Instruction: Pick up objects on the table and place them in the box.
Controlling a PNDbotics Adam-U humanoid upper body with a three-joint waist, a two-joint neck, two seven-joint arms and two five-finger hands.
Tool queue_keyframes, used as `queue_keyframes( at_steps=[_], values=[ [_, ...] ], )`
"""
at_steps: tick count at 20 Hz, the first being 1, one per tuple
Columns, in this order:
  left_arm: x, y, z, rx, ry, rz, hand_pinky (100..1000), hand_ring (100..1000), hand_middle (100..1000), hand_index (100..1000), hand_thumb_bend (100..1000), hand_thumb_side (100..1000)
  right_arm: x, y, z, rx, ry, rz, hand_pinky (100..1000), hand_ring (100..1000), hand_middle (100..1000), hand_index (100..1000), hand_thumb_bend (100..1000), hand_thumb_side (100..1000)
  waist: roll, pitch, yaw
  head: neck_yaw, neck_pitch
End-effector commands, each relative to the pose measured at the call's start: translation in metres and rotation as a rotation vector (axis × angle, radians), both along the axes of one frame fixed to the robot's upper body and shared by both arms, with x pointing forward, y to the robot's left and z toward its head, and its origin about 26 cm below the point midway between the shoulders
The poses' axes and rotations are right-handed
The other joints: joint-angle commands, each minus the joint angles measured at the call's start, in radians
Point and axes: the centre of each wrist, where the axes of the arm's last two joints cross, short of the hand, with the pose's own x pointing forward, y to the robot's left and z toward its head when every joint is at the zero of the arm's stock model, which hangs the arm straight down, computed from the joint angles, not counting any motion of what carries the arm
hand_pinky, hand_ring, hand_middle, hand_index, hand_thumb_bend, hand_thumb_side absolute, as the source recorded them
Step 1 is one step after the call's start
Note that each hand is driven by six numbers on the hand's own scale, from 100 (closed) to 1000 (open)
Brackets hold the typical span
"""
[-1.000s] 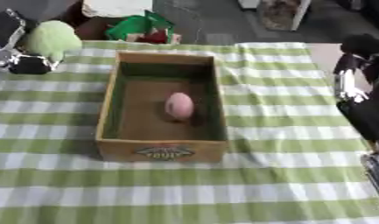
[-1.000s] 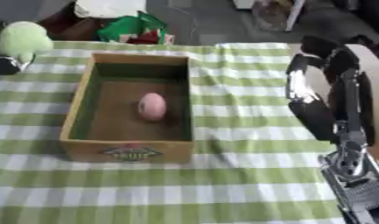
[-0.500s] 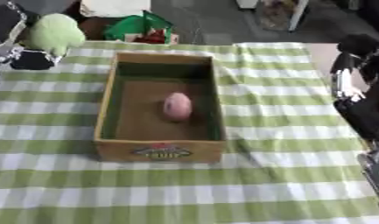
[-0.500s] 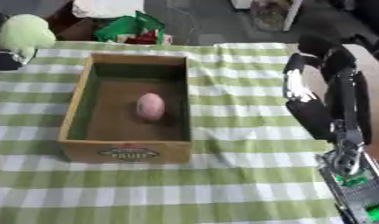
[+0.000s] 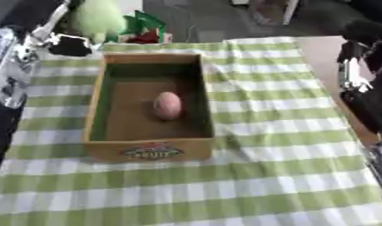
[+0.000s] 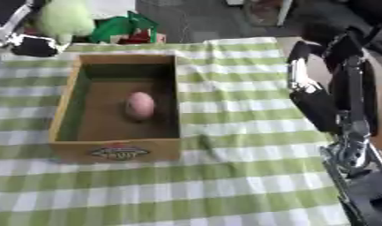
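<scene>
A wooden box (image 5: 95, 110) lies lengthwise on the green checked cloth with a pink ball (image 5: 167, 105) on its floor. Above and beyond the box's far left corner a pale green round object (image 6: 65, 19) is in the air, with my left hand (image 5: 64, 44) shut on it from the left. The left arm comes in along the left edge. My right hand (image 6: 313, 99) hangs at the right side of the table, well apart from the box, fingers up and relaxed, holding nothing.
Something green and red (image 5: 144, 29) lies just past the table's far edge behind the box. The checked cloth (image 5: 263, 176) spreads in front of and to the right of the box. The table's right edge runs beside my right arm.
My left hand has carried the pale green object up and to the right, closer to the box's far left corner. The right hand has barely moved; the view has shifted slightly.
</scene>
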Motion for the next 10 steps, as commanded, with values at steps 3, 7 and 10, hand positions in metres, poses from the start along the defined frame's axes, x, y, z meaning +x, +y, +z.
queue_keyframes(
  at_steps=[3,7,10],
  values=[
    [-0.012,-0.055,-0.026,0.122,0.055,-0.152,154,366,277,379,100,327,-0.003,-0.005,0.006,-0.01,-0.019,-0.014,759,785,730,795,100,474,0.002,-0.033,0.013,-0.017,0.009],
    [-0.015,-0.083,-0.048,0.176,0.107,-0.187,170,378,288,387,100,320,-0.004,-0.007,0.004,-0.009,-0.015,-0.026,759,784,730,795,100,473,0.002,-0.036,0.022,-0.027,0.008],
    [-0.013,-0.089,-0.066,0.238,0.152,-0.188,184,389,302,397,100,320,-0.004,-0.007,0.004,-0.008,-0.015,-0.028,759,784,730,794,100,472,0.001,-0.034,0.022,-0.027,0.003]
  ],
)
